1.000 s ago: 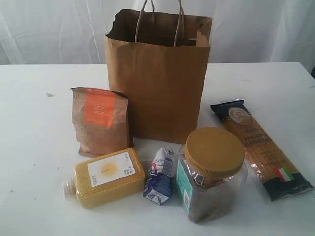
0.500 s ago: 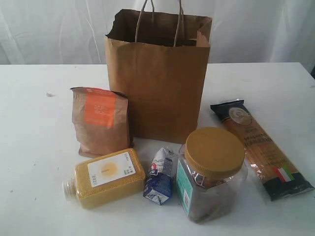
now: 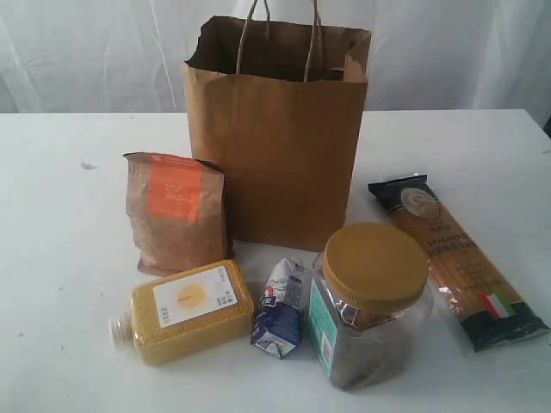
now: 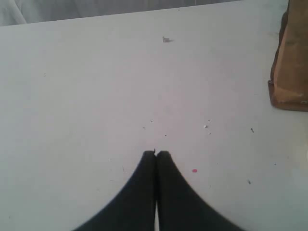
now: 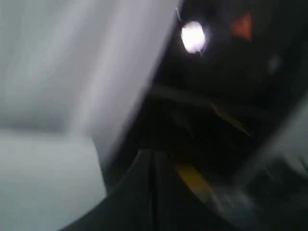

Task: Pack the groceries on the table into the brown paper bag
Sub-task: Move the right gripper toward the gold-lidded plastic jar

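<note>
In the exterior view the brown paper bag (image 3: pixel 275 129) stands upright and open-topped at the back of the table (image 3: pixel 69 258). In front of it are the groceries: an upright brown pouch with an orange label (image 3: pixel 175 211), a yellow grain bottle (image 3: pixel 185 310) on its side, a small blue-white carton (image 3: pixel 280 310), a clear jar with a yellow lid (image 3: pixel 370 301) and a long spaghetti packet (image 3: pixel 456 258) lying flat. No arm shows in that view. My left gripper (image 4: pixel 155 154) is shut and empty over bare tabletop. My right gripper (image 5: pixel 154 154) is shut, blurred, in front of dark equipment.
A brown paper edge (image 4: pixel 288 62) stands at the side of the left wrist view; I cannot tell whether it is bag or pouch. Small specks (image 4: pixel 166 39) dot the tabletop. White curtains (image 3: pixel 86 52) hang behind the table. A bright light (image 5: pixel 193 36) shines in the right wrist view.
</note>
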You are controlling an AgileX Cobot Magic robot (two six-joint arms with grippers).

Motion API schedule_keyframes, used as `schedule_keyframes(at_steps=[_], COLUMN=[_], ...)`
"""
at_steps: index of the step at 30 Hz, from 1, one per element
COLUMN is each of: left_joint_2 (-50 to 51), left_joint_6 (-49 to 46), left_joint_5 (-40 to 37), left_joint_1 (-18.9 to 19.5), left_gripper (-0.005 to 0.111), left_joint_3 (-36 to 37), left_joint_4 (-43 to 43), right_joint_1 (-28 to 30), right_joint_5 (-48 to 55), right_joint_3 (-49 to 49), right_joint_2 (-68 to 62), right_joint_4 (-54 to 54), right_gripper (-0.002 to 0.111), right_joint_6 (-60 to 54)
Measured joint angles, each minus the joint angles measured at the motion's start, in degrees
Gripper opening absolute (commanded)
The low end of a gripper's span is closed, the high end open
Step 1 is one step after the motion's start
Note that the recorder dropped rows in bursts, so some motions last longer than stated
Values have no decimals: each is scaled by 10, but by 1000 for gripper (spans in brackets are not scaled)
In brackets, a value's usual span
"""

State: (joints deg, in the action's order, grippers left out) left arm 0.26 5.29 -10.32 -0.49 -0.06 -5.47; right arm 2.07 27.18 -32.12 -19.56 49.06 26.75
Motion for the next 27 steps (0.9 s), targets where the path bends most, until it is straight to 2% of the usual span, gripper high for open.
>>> schedule_keyframes(at_steps=[2, 4, 6, 12, 16, 22, 27], left_joint_2=[0, 0, 0, 0, 0, 0, 0], left_joint_6=[0, 0, 0, 0, 0, 0, 0], left_joint_5=[1, 1, 1, 1, 1, 1, 1], left_joint_1=[0, 0, 0, 0, 0, 0, 0], left_gripper=[0, 0, 0, 0, 0, 0, 0], left_joint_3=[0, 0, 0, 0, 0, 0, 0], left_joint_4=[0, 0, 0, 0, 0, 0, 0], right_joint_1=[-13, -33, -50, -61, -81, -168, -270], right_joint_5=[158, 220, 252, 320, 355, 416, 422], right_joint_3=[2, -3, -28, -83, -105, -139, -147], right_joint_2=[-94, -163, -222, -336, -353, -326, -316], right_joint_4=[12, -18, -94, -333, -424, -491, -574], right_gripper=[0, 0, 0, 0, 0, 0, 0], right_joint_6=[-38, -65, -104, -235, -291, -311, -304])
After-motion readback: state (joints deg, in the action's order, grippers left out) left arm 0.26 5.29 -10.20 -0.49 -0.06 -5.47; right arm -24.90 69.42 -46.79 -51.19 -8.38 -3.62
